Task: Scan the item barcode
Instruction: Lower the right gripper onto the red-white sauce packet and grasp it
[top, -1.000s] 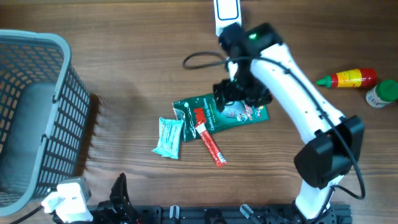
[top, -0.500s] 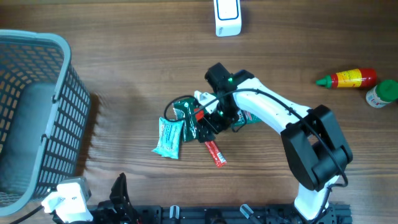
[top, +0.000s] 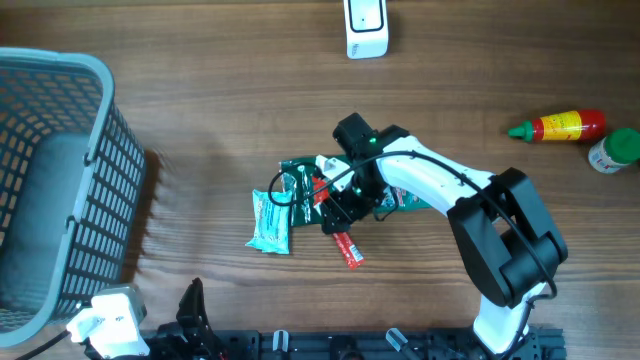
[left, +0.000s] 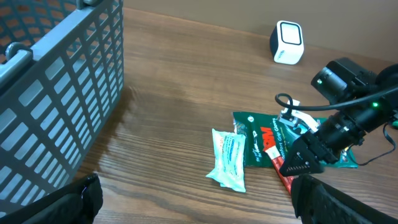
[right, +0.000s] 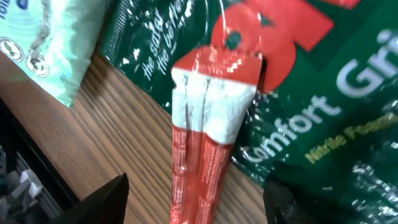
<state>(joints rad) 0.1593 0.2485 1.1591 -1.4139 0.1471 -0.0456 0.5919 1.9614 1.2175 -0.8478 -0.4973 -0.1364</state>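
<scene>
- Red sachet (right: 208, 124) lies between the right fingers (right: 102, 202), which stand apart and grip nothing yet.
- Risk: on closing, they may also pinch the green packet (right: 342, 93) partly beneath it, or the glossy stick may slip.
- Slim, red with a white band, it rests mid-worktop (top: 200, 100).

Right arm (top: 440, 182): reaches from its base at the near edge out to mid-scene, white forearm link angled left, black elbow joint (top: 510, 245) bent sharply. Wrist pitched down, small green light lit on it. Right claw (top: 338, 207) points down and toward the near edge. In the wrist view, right claw fingers (right: 102, 199) sit low at both sides, apart, clamping nothing.

Left arm: folded at the near-left edge, mostly out of frame. Left claw (top: 190, 305) spread wide and empty, with fingers (left: 84, 196) in the bottom corners of its wrist view.
</scene>
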